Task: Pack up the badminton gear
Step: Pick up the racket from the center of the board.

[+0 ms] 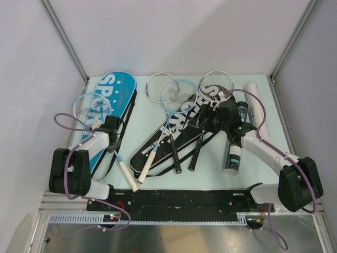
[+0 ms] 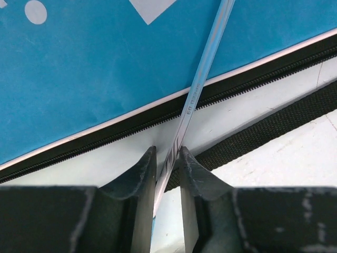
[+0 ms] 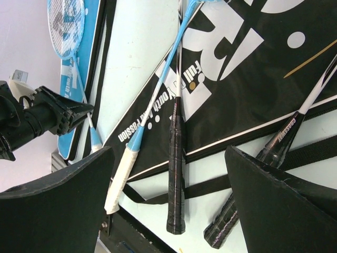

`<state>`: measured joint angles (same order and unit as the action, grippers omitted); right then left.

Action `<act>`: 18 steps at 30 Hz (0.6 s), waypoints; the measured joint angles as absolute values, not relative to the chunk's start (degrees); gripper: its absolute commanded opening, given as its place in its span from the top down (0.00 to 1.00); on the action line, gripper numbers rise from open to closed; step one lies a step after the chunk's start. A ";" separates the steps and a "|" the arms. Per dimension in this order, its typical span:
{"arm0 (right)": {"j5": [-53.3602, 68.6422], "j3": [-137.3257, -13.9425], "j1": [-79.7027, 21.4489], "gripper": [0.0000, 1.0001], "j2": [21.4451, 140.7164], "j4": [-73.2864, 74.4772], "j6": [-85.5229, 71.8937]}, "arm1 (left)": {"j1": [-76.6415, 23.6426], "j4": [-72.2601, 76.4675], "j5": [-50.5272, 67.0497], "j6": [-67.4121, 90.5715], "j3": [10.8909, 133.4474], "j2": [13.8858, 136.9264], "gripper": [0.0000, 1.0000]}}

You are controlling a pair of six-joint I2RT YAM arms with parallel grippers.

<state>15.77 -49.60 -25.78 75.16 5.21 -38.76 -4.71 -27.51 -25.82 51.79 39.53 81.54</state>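
- Working on the racket [image 2: 202, 79] with the pale-blue shaft. Lies at 9 o'clock on the table in the top view, head toward 11 on the blue bag [image 1: 118, 89], white grip toward 5 and off the bag.
- Straddled by the left gripper [image 2: 167, 153] on the bare shaft, just past the bag's zip edge, jaws drawn narrow. Seems to touch one pad, with a sliver of gap at the other. Cannot tell whether truly clamped.
- Probably taken at the shaft because thin enough to span and clear of strings and fat grip.
- Slanted across the bag. Cannot tell whether the zip is undone.
- Spread as wide as possible and holding nothing: the right gripper [image 3: 168, 153], hovering over the black bag [image 3: 247, 63] near centre, toward 2 o'clock.
- Directly below it, a black-handled racket [image 3: 175, 174], among others strewn on that bag with handles toward 6. Likely poised to choose one.
- Farther out at 3 o'clock, a black tube [image 1: 233, 155] and a white tube [image 1: 258, 103], lying apart from both grippers.
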 measured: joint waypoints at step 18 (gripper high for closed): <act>13.80 -52.77 -34.33 0.09 75.77 6.81 -37.23 | -2.44 -27.29 -18.20 49.91 38.26 65.41 1.00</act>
<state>13.80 -52.77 -34.33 75.77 6.81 -37.23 -2.44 -27.29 -18.20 49.91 38.26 65.41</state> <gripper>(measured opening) 0.914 0.045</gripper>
